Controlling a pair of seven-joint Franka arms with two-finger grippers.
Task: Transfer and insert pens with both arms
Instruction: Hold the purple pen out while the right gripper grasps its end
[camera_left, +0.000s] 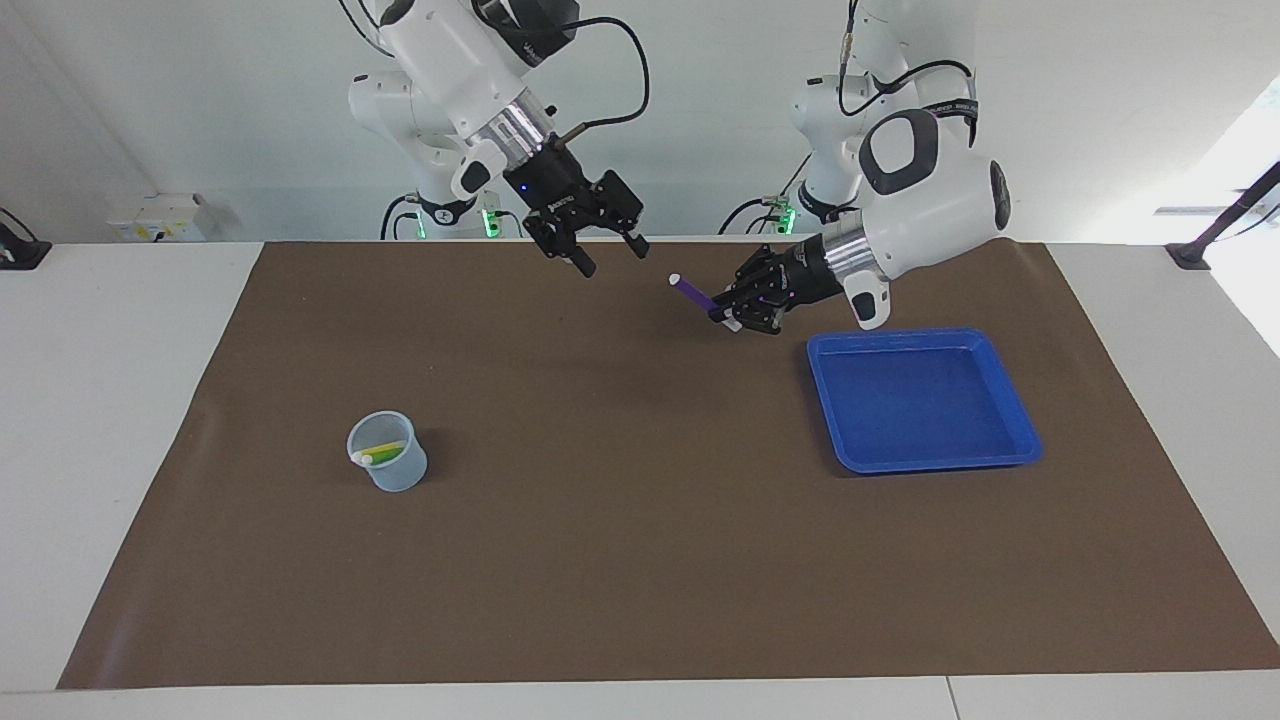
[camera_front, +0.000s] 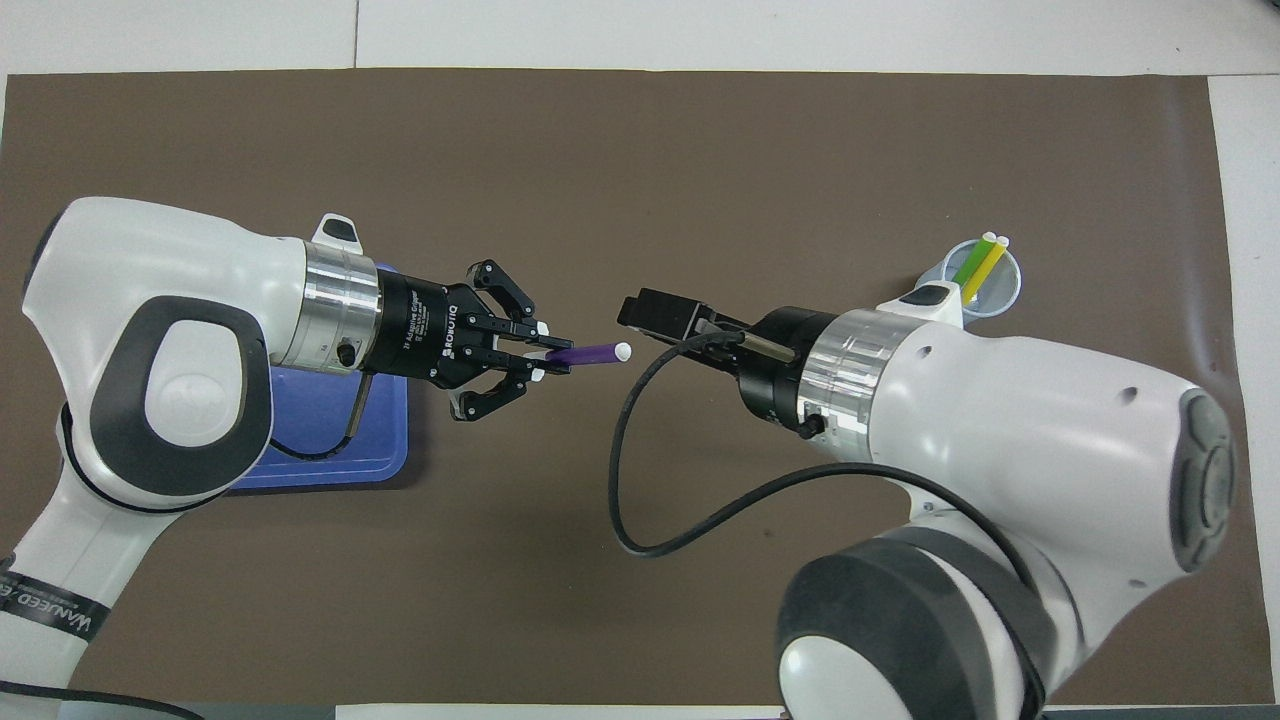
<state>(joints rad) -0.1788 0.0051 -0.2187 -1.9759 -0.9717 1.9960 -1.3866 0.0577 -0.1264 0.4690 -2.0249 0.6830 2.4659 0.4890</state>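
Cup (camera_left: 387, 465) and tray (camera_left: 1018, 424) at opposite table ends

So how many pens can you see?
3. The purple pen is up in the air, held by the left gripper. The yellow pen and green pen stand in the clear cup.
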